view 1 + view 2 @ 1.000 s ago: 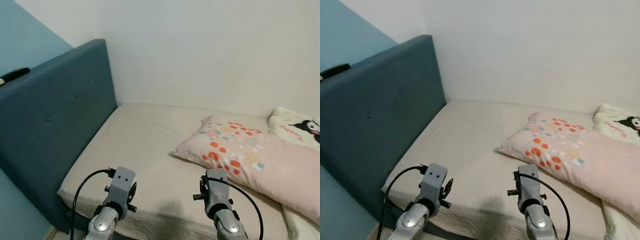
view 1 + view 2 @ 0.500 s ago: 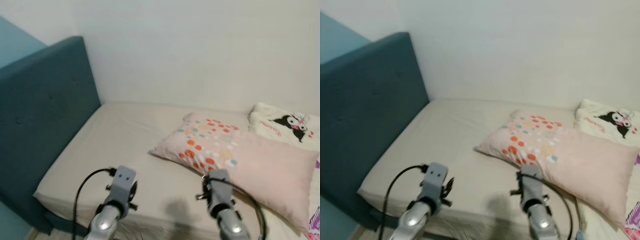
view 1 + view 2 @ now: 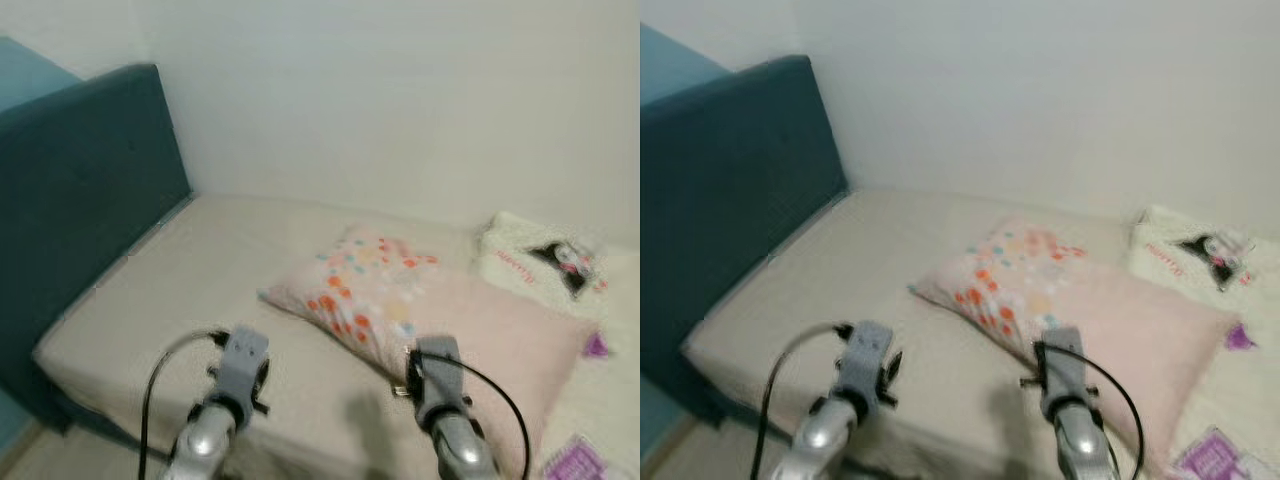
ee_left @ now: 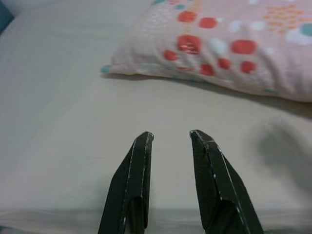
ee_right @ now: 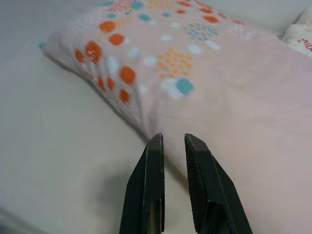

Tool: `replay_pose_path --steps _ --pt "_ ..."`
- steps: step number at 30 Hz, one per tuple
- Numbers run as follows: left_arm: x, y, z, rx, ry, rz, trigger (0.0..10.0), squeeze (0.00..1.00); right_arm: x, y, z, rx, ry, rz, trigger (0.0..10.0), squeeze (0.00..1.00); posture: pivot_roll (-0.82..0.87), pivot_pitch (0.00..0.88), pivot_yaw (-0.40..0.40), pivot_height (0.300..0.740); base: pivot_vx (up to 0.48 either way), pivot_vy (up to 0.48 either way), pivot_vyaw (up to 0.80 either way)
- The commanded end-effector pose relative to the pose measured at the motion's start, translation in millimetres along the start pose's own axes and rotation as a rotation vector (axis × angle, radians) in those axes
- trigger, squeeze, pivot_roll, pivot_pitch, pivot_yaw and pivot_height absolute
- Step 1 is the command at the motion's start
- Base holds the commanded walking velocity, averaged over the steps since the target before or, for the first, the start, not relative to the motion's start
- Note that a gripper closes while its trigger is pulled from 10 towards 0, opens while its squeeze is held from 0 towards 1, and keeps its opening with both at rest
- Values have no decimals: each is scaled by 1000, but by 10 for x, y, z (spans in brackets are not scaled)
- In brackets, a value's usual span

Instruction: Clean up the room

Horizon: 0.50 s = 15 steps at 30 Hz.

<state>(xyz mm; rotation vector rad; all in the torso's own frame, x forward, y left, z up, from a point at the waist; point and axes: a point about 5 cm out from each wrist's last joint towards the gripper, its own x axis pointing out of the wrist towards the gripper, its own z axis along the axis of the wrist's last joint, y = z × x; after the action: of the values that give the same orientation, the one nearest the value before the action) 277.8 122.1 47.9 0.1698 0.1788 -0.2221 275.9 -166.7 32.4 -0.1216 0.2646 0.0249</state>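
Right now the right gripper [image 5: 170, 141], fingers a little apart, holds nothing, just before the pink pillow's [image 5: 204, 92] long edge.

Turned rightward along the bed [image 3: 210, 270] since a second ago: headboard [image 3: 80, 200] now slid toward the left edge, spotted pink pillow [image 3: 420, 300] shifted leftward to the middle, more of the cartoon-print blanket [image 3: 540, 265] now in sight at far right. Newly visible at near right: purple figures printed on the blanket. Blurrier than before. Both arms held in the same low pose throughout.
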Motion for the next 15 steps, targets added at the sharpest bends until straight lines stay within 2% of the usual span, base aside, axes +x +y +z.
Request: replay_pose_path --steps 1,5,11,15 --pt "-14 -17 -32 -12 16 -4 10000 0 -11 -42 -28 -2 10 -15 10000 0 -36 66 -10 740 0 0 0" --pt "-15 -10 -55 -10 36 -16 10000 0 -11 -48 -33 -1 14 -18 10000 0 -37 65 -9 740 0 0 0" --pt "-20 -25 -63 0 32 -37 10000 0 -18 -58 -46 1 17 -23 10000 0 -39 61 -6 740 0 480 0" --pt "-7 -37 -61 17 36 -29 10000 0 -20 -59 -51 4 17 -25 10000 0 -39 60 -6 740 0 0 0"
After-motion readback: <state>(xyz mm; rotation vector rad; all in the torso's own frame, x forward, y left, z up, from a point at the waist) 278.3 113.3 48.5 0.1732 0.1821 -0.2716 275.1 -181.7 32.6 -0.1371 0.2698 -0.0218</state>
